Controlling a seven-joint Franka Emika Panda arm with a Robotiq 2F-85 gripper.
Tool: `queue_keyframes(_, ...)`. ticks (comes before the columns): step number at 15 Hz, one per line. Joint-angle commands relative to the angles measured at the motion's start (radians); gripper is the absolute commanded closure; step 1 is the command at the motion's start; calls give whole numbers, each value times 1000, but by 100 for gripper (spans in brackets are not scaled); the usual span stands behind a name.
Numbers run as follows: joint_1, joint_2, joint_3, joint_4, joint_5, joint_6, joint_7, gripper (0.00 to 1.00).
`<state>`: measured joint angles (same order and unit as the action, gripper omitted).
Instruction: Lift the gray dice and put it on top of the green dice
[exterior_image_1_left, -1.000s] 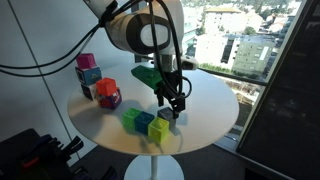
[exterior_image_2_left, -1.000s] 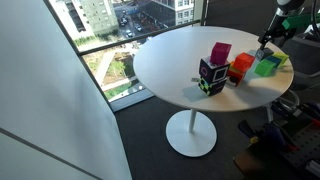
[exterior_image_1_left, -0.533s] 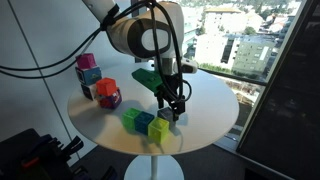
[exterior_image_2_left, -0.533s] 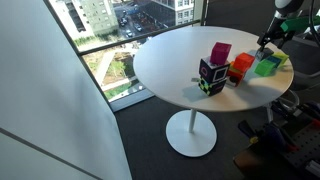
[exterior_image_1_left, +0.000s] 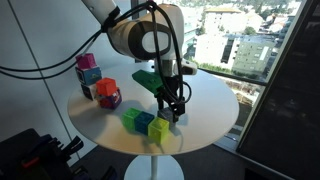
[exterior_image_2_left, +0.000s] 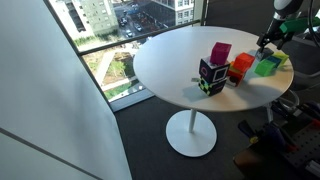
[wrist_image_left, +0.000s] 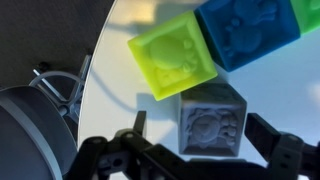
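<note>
- The gripper (exterior_image_1_left: 176, 111) points straight down at the table (exterior_image_1_left: 205, 120), its tips close above the surface.
- Its fingers (wrist_image_left: 137, 140) are spread apart and pinch nothing. In the wrist view one stands on each side of a single cube.
- Between the fingers sits the gray dice (wrist_image_left: 212, 120). It rests flat on the table with its embossed top face up.
- On one side, a clear strip of table shows between the finger and the dice. On the opposite side the finger stands just beside the dice. Contact there cannot be confirmed.
- Just beyond the fingertips, offset toward the finger with the wider gap, lies the yellow dice (wrist_image_left: 175, 58). It also rests on the table. Its near edge is at the far edge of the gray dice, touching or nearly so.
- Next in line past the yellow dice, on the side of the closer finger, is a blue cube (wrist_image_left: 245, 30). It sits flush against the yellow dice, and its near corner comes up to the gray dice.
- The arm (exterior_image_1_left: 140, 35) rises from the gripper and bends away over the table.
- Well apart from the gripper, across the table, stands a cluster of coloured blocks (exterior_image_1_left: 98, 82): pink, teal, red and purple.
- In an exterior view the gripper hangs at the far edge of the round white table, above the coloured cubes (exterior_image_2_left: 268, 66).
</note>
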<state>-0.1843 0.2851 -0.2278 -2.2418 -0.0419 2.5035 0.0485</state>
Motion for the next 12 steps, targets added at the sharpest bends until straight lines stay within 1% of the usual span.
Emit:
queue_keyframes(1, -7, 10, 7, 16, 5, 10, 2, 27)
queue_keyframes(2, -7, 10, 7, 17, 5, 9, 3, 34)
queue_keyframes(3, -6, 8, 7, 18, 6, 6, 5, 44)
queue_keyframes(6, -6, 1, 9, 23, 10, -4, 6, 68)
queue_keyframes(9, -6, -9, 12, 29, 15, -16, 3, 72)
queue_keyframes(12, -3, -21, 13, 39, 11, -34, 5, 73)
